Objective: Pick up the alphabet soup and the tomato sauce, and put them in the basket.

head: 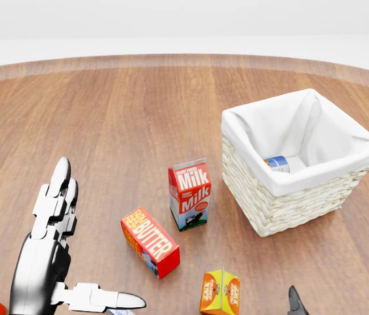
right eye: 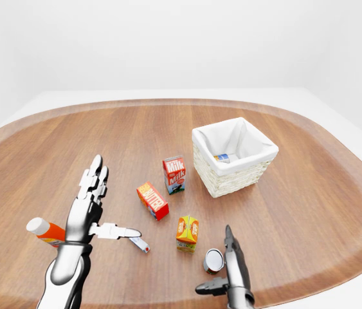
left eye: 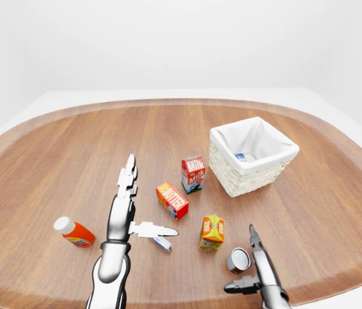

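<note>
Left-eye view: your left hand (left eye: pixel 128 199) is spread wide open above the wooden table (left eye: pixel 52 161), fingers (left eye: pixel 129 172) straight toward the view's top, thumb out to the right, nothing in it. Your right hand (left eye: pixel 258 261) comes in at the bottom edge, fingers extended, thumb out to the left, also released and holding nothing. One can (left eye: pixel 238 259) stands upright on the table just left of that right hand, silver end facing the camera; can't read the label, so can't tell which of the two cans it is. Whether a finger touches it, can't tell. The other can (head: pixel 277 163) already sits inside the basket (head: pixel 272 203), against the white liner at its left wall, blue-and-white label showing in the head view. The basket stands right of center. The milk carton (head: pixel 189 194) stands upright just left of the basket, apart from it. The butter box (head: pixel 149 241) lies below-left of the milk. The orange juice carton (left eye: pixel 211 232) stands below the butter box, near the standing can. An orange bottle with white cap (left eye: pixel 74 232) lies left of your left arm. A small flat packet (left eye: pixel 162 243) lies under the left thumb.
</note>
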Motion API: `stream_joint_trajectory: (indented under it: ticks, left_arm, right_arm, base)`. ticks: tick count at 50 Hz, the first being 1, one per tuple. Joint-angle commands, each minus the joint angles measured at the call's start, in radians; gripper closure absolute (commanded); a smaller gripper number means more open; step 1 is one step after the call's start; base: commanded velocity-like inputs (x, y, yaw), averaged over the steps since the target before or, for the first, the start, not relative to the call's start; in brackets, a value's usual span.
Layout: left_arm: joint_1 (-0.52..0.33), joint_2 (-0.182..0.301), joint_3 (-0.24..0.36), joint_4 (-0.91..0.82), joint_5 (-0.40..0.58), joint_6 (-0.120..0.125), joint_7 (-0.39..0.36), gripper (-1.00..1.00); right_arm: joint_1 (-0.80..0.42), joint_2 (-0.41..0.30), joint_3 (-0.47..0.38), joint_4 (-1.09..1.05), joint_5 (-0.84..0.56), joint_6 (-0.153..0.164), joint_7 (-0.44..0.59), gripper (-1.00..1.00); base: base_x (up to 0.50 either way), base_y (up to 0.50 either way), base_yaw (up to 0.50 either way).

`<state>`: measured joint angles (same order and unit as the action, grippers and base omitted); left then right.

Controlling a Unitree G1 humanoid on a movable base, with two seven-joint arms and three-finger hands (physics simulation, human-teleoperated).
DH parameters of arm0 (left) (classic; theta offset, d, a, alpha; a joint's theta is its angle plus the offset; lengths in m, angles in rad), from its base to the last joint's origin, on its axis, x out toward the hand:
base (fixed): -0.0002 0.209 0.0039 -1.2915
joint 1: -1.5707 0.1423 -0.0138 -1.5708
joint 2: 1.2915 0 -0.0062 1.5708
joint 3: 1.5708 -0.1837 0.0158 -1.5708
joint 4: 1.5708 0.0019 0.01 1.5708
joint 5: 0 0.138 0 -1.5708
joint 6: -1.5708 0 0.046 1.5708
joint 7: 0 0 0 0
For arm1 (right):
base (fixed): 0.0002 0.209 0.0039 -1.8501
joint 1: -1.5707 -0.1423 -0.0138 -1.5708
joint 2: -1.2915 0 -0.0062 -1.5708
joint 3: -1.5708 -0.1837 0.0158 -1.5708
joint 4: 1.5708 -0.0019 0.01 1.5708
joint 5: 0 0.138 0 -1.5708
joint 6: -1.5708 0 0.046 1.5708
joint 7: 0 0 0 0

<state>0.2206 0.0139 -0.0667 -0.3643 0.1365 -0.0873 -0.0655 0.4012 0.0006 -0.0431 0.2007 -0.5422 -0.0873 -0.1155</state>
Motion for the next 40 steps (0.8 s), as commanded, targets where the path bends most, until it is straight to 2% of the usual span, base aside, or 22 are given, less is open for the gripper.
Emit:
stream_joint_trajectory:
  ticks: [1,40]
  left_arm:
    - [-0.004,0.000,0.003,0.003,-0.004,0.000,-0.001,-1.00]
    - [-0.004,0.000,0.003,0.003,-0.003,0.000,-0.001,-1.00]
  right_arm:
    - [-0.010,-0.004,0.009,0.012,-0.027,0.000,-0.030,-1.00]
    - [-0.010,-0.023,0.063,0.036,-0.148,0.000,-0.149,-1.00]
  base:
    - [0.00,0.00,0.00]
    - [0.00,0.00,0.00]
